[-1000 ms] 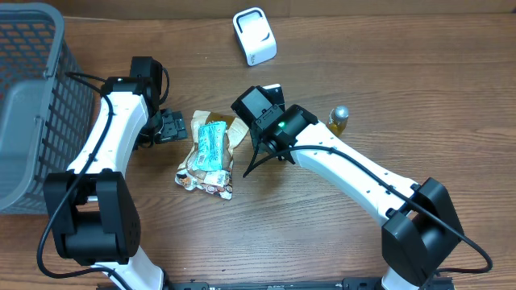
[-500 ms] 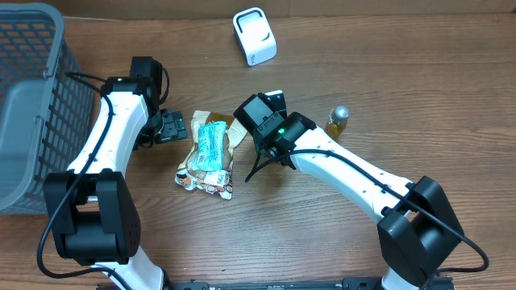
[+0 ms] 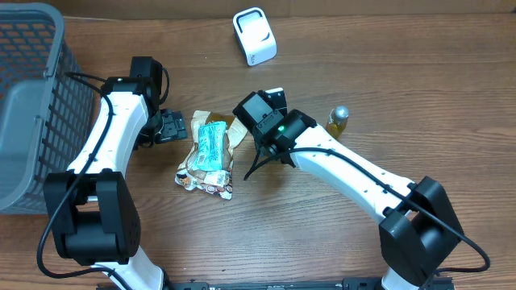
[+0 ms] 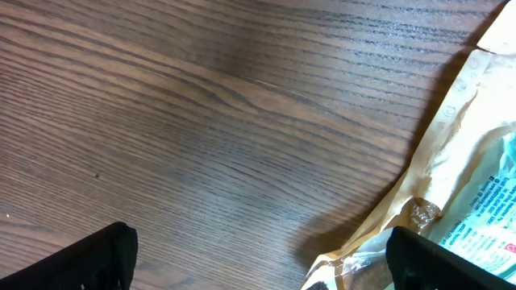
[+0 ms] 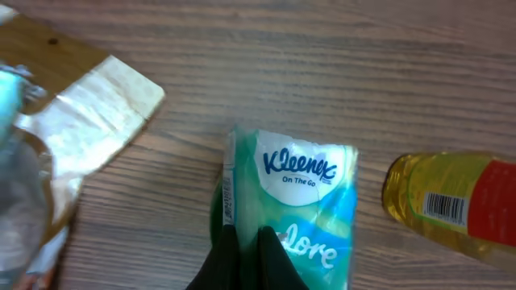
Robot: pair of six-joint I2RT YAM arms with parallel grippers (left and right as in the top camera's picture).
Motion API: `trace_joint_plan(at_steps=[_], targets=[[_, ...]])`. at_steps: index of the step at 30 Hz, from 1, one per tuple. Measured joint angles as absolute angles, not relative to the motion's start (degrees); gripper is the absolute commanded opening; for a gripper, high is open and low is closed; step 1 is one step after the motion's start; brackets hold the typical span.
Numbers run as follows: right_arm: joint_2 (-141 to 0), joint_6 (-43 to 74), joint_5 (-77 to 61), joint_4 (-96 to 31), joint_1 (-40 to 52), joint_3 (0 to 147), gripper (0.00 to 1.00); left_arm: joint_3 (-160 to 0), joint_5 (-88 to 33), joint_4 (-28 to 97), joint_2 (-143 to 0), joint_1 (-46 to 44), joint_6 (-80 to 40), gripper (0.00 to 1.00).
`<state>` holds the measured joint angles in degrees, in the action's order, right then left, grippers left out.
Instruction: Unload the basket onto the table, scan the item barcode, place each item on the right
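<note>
Where the right arm [image 3: 347, 169] folds over the surface [image 3: 419, 72], its wrist hangs right of the snack packet [image 3: 193, 165]; the left arm [image 3: 109, 137] angles in from the packet's left. Left fingers [image 4: 89, 262] gape wide, empty, beside it. Right fingers [image 5: 242, 262] pinch shut on the Kleenex pack [image 5: 298, 201], right of the packet.

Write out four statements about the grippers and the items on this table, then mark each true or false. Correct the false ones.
1. The right gripper is shut on the Kleenex pack. True.
2. The left gripper is holding the snack bag. False: it is open and empty, beside the bag.
3. The yellow bottle has a barcode on its label. True.
4. The white scanner sits inside the grey basket. False: it stands on the table, well apart from the basket.
</note>
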<state>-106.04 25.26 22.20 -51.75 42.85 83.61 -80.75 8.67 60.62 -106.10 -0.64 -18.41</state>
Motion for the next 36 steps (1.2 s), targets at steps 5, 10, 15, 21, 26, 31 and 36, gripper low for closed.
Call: trace_joint_plan(at_steps=[5, 10, 15, 21, 26, 31, 36], targets=[[-104.7, 25.3, 18.5, -51.2, 42.9, 87.1, 0.04, -80.8, 8.7, 60.6, -106.1, -0.6, -18.4, 1.00], [-100.7, 26.0, 11.2, -49.9, 42.7, 87.5, 0.04, -80.8, 8.7, 60.6, -106.1, -0.6, -18.4, 0.99], [-100.1, 30.2, 1.7, -46.5, 42.3, 86.9, 0.04, -80.8, 8.7, 60.6, -106.1, -0.6, -18.4, 1.00], [-100.1, 36.6, -4.8, -40.0, 42.3, 80.7, 0.04, -80.8, 8.7, 60.6, -106.1, -0.6, -18.4, 1.00], [-100.1, 39.5, -8.8, -31.5, 40.6, 73.7, 0.04, -80.8, 8.7, 60.6, -106.1, -0.6, -18.4, 1.00], [-100.1, 42.0, -12.7, -21.1, 39.4, 66.3, 0.04, -80.8, 8.7, 60.6, -106.1, -0.6, -18.4, 1.00], [-100.1, 45.5, -14.2, -14.0, 39.4, 59.4, 0.04, -80.8, 8.7, 60.6, -106.1, -0.6, -18.4, 0.99]])
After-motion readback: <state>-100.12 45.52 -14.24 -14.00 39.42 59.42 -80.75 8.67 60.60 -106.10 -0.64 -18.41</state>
